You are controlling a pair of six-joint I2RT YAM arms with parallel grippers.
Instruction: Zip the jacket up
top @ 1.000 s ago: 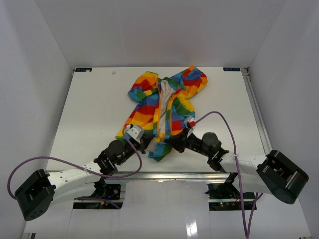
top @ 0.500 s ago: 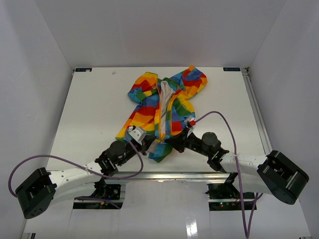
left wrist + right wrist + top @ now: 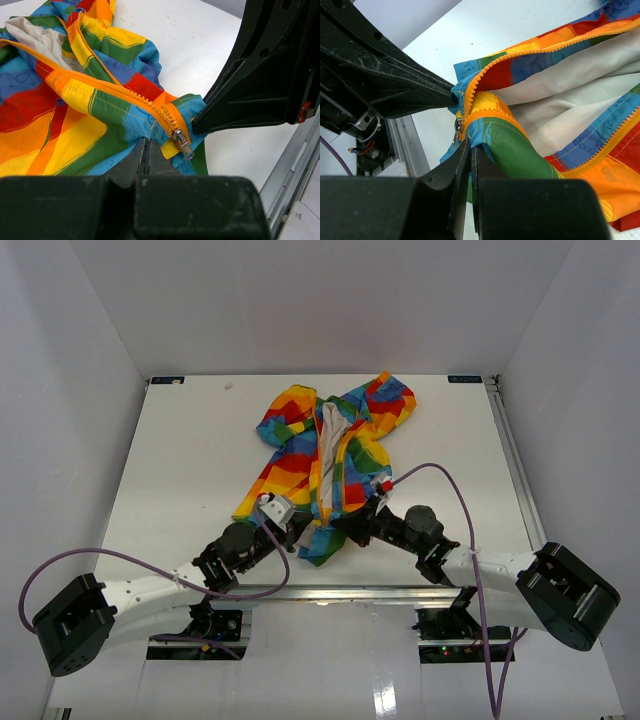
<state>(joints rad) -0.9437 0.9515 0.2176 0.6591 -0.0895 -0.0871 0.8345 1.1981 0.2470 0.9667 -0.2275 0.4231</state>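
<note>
Slider [image 3: 183,145] at zipper [image 3: 125,94] near end, axis running away | my left gripper [image 3: 146,149], right gripper [image 3: 469,148] clamp jacket [image 3: 330,455] beside it

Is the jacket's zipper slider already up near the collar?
No, the zipper slider sits at the jacket's bottom hem, with the teeth above it apart.

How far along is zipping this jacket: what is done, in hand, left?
Done: both zipper halves seem to meet at the slider at the hem. In hand: the left pincer and right pincer pinch the jacket hem beside it. Left: the whole pull up; the front lies open, white lining showing.
</note>
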